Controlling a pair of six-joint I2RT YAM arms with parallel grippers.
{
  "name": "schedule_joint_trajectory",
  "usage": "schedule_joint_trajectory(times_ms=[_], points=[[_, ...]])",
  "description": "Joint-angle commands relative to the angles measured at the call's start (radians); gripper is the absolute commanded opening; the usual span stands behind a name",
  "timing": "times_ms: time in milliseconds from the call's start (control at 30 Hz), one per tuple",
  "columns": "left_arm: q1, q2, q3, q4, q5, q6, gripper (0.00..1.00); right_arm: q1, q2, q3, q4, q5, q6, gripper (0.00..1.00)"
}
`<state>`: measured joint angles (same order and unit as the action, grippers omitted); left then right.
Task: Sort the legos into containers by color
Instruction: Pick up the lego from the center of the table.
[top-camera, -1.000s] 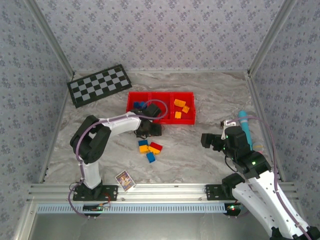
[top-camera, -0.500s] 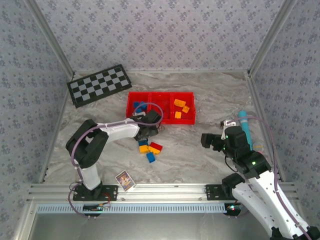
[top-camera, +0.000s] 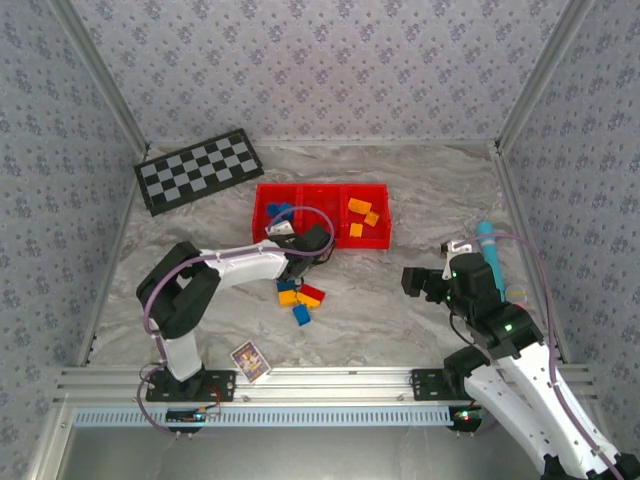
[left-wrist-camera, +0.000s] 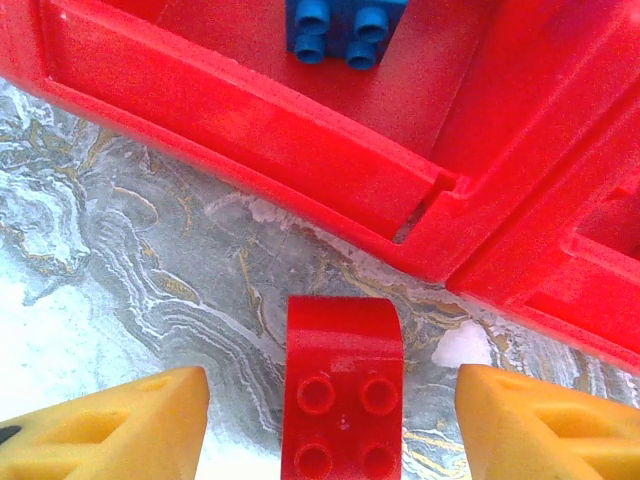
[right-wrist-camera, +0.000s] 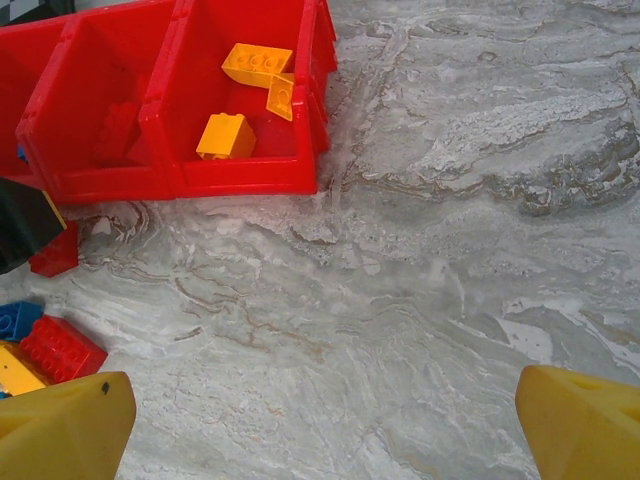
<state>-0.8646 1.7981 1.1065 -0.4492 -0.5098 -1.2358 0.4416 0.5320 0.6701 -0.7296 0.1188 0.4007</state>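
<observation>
In the left wrist view a red brick (left-wrist-camera: 344, 390) lies studs-up on the marble between my left gripper's yellow fingers (left-wrist-camera: 110, 430), with a gap on each side. That left gripper (top-camera: 306, 254) is open and sits just in front of the red tray (top-camera: 322, 243). A blue brick (left-wrist-camera: 345, 25) lies in the tray's left compartment, and orange-yellow bricks (top-camera: 360, 210) lie in the right one. Loose yellow (top-camera: 287, 296), red (top-camera: 312, 294) and blue (top-camera: 301, 314) bricks sit on the table nearby. My right gripper (top-camera: 412, 280) is open over bare marble, far right of the bricks.
A black-and-white checkerboard (top-camera: 197, 170) lies at the back left. A small picture card (top-camera: 249, 359) sits near the left arm's base. A teal cylinder (top-camera: 489, 252) lies beside the right arm. In the right wrist view the tray wall (right-wrist-camera: 230, 178) is at the upper left.
My left gripper has shifted a little to the left and toward the tray's front wall. The right arm has not moved.
</observation>
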Motion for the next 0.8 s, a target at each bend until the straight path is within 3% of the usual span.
schedule_joint_trajectory(times_ms=[0, 500, 567, 667, 767], points=[[0.012, 0.018, 0.012, -0.021, 0.004, 0.015, 0.63, 0.008, -0.010, -0.004, -0.001, 0.021, 0.010, 1.00], [0.032, 0.091, 0.039, -0.031, 0.108, 0.068, 0.56, 0.015, -0.017, -0.004, -0.004, 0.026, 0.012, 1.00], [0.035, 0.089, 0.028, -0.023, 0.113, 0.076, 0.51, 0.015, -0.016, -0.004, -0.004, 0.027, 0.010, 1.00], [0.041, 0.077, 0.011, 0.001, 0.132, 0.110, 0.36, 0.016, -0.017, -0.004, -0.005, 0.029, 0.010, 1.00], [0.051, 0.069, 0.009, -0.014, 0.138, 0.133, 0.34, 0.018, -0.017, -0.004, -0.006, 0.031, 0.011, 1.00]])
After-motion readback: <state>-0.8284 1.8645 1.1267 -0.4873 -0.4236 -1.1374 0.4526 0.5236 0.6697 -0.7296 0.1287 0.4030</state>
